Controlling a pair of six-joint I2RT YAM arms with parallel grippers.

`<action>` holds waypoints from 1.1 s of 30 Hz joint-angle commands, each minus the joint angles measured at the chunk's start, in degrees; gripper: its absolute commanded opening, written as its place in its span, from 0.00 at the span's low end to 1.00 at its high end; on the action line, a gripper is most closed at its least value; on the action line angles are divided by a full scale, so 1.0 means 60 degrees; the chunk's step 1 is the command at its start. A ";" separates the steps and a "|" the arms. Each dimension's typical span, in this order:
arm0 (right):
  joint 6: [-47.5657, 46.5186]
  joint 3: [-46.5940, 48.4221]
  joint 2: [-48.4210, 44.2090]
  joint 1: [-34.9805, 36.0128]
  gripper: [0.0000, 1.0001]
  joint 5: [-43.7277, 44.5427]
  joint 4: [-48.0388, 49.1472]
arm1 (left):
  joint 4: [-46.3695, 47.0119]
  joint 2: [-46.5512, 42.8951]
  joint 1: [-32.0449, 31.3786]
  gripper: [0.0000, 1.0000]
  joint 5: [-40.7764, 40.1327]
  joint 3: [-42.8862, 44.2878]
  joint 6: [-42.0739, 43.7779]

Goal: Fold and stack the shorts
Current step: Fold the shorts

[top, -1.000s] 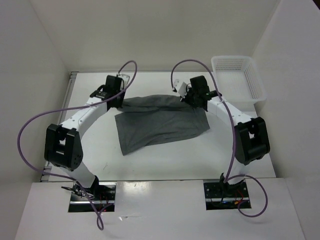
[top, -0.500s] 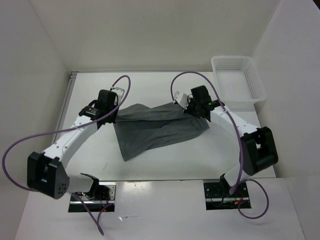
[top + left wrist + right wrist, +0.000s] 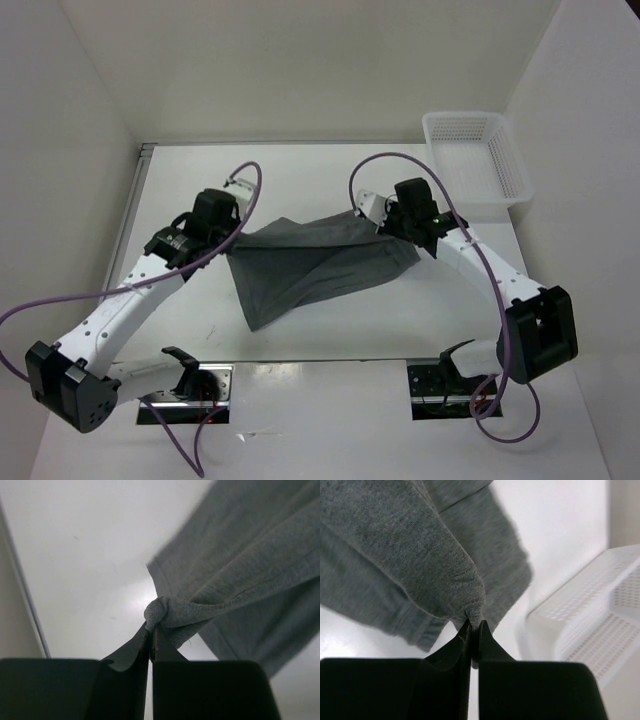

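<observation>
Top external view: the shorts (image 3: 320, 265) lie partly spread on the table (image 3: 300, 180), to the left of the basket (image 3: 470, 160) and nearer the arm bases than it. Their far edge hangs raised between the two grippers, and the near portion rests on the surface.

Left gripper (image 3: 230, 235): clamped on a bunched corner at the end of the cloth farthest from the basket. The left wrist view shows the jaws pressed together on a small knot of fabric.

Right gripper (image 3: 388, 222): clamped on the corner nearest the basket, just left of the basket's near corner. The right wrist view shows a thin pinch at the very fingertips.

Step in hand, as judged: carrying the raised edge over to the near edge for the first fold.

1. Move both arms at equal height and rate so the edge stays taut and level.
2. Lay the edge onto the near hem before releasing it.

Caution: both pinches look shallow, so a jerk could pull the fabric free. How many layers each pinch holds cannot be determined from these views.
</observation>
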 commanded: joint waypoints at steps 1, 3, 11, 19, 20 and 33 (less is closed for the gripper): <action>-0.0937 -0.1360 -0.0482 -0.0104 0.00 0.0529 -0.0535 | -0.1339 -0.0529 -0.0586 0.05 0.0343 -0.0962 0.0035; -0.1494 -0.2181 -0.0701 -0.0104 0.00 0.0955 -0.0286 | -0.1675 -0.0632 -0.0690 0.07 0.0608 -0.1459 0.0035; -0.1715 -0.2670 -0.0994 -0.0104 0.00 0.0956 -0.0197 | -0.3594 -0.0193 -0.0866 0.14 0.3797 -0.0994 0.0035; -0.2606 -0.2961 -0.0994 -0.0104 0.03 0.1058 -0.0797 | -0.5556 -0.0017 -0.1056 0.45 0.5778 -0.1314 0.0035; -0.2725 -0.3166 -0.1081 -0.0104 0.09 0.1145 -0.1001 | -0.5558 -0.0118 -0.1056 0.49 0.5881 -0.1316 0.0035; -0.1819 -0.0736 -0.2855 -0.0104 0.65 -0.1255 -0.2703 | -0.0844 0.1356 0.0992 0.62 0.3318 -0.1128 0.0035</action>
